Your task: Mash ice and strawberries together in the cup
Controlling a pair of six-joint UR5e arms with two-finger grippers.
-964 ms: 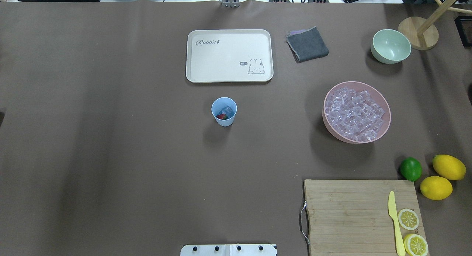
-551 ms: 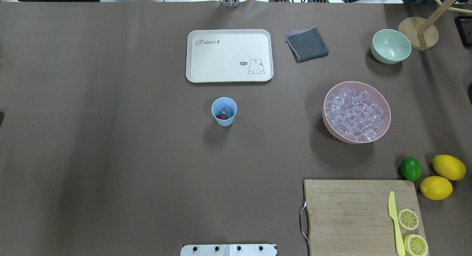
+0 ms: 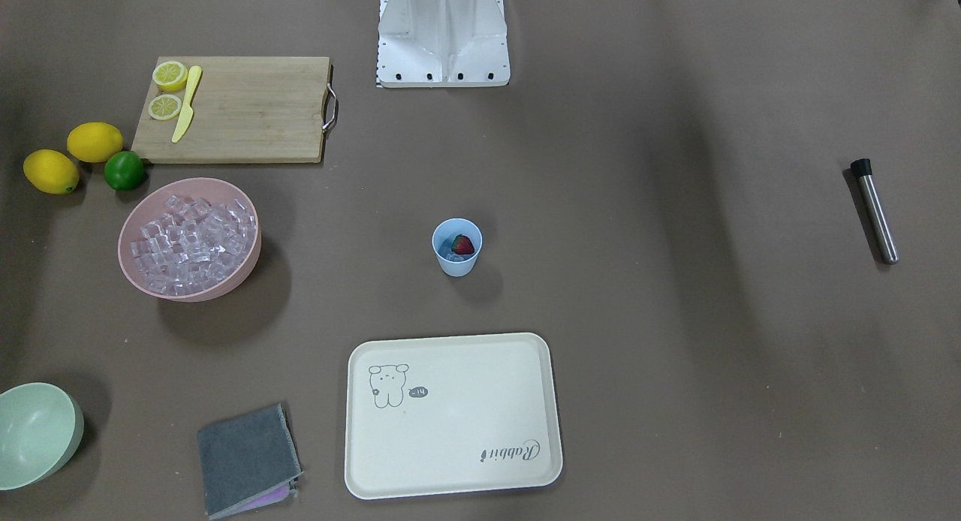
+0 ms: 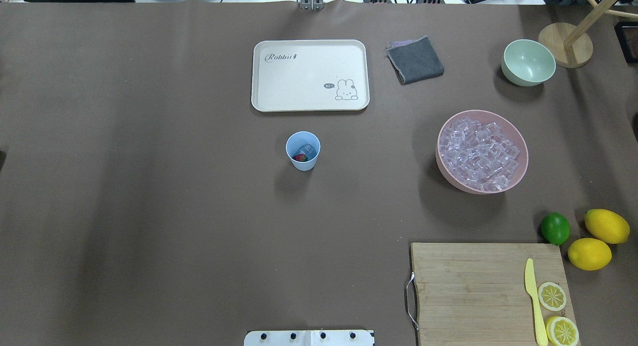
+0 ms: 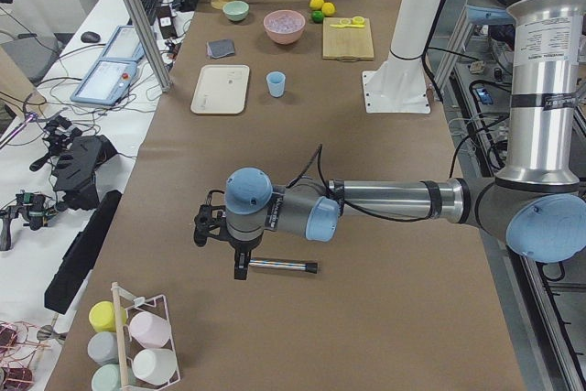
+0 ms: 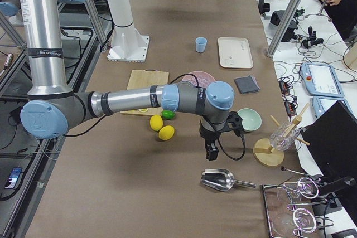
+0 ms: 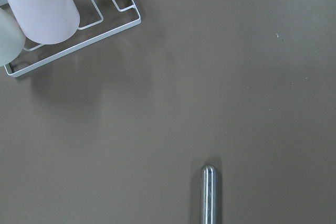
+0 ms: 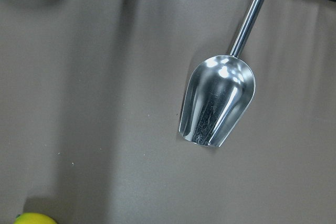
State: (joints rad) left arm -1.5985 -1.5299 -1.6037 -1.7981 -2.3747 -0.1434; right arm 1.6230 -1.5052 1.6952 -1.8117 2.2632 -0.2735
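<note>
The light blue cup (image 4: 303, 150) (image 3: 456, 247) stands upright mid-table. Inside it lie a red strawberry (image 3: 463, 245) (image 4: 299, 157) and a few clear ice cubes (image 4: 306, 149). More ice (image 4: 479, 154) fills the pink bowl (image 3: 242, 269). Far out on the robot's left, my left gripper (image 5: 240, 269) hangs over the end of a steel rod with a black cap (image 3: 875, 209) (image 7: 210, 192); I cannot tell whether it is open or shut. My right gripper (image 6: 210, 153) hovers above a metal scoop (image 8: 218, 108) far to the right, and its state cannot be told either.
A cream tray (image 4: 310, 75), grey cloth (image 4: 415, 60) and pale green bowl (image 4: 528, 62) sit beyond the cup. A wooden board (image 4: 478, 291) carries a yellow knife and lemon slices, with lemons and a lime (image 4: 555, 228) beside it. A wire rack of cups (image 5: 137, 345) stands near the left gripper.
</note>
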